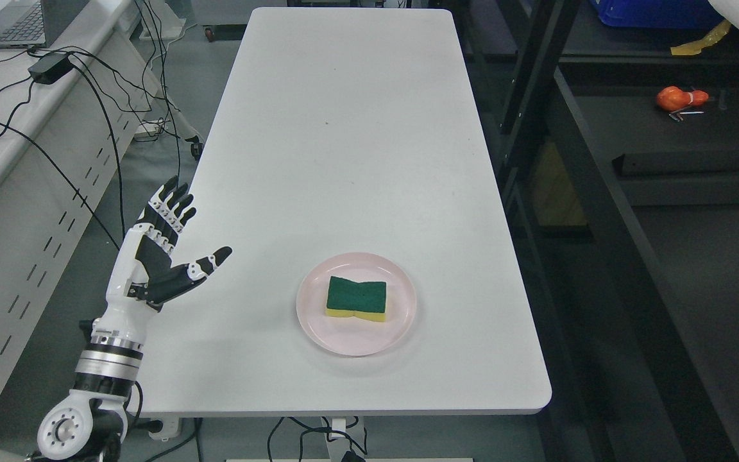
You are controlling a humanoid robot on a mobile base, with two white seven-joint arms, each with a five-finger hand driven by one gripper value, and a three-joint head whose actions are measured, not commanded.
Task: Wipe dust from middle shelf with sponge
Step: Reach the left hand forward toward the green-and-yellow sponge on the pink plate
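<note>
A green and yellow sponge [356, 298] lies flat on a pink plate [318, 327] near the front of the white table [344, 128]. My left hand [174, 240] is raised at the table's left edge, well left of the plate, fingers spread and empty. A dark metal shelf unit [600, 212] stands to the right of the table. My right hand is out of view.
An orange object [680, 98] lies on a dark shelf at the upper right. A grey desk [16, 128] with a laptop [10, 22], a power brick and several cables stands to the left. A blue bin [652, 13] sits at the top right.
</note>
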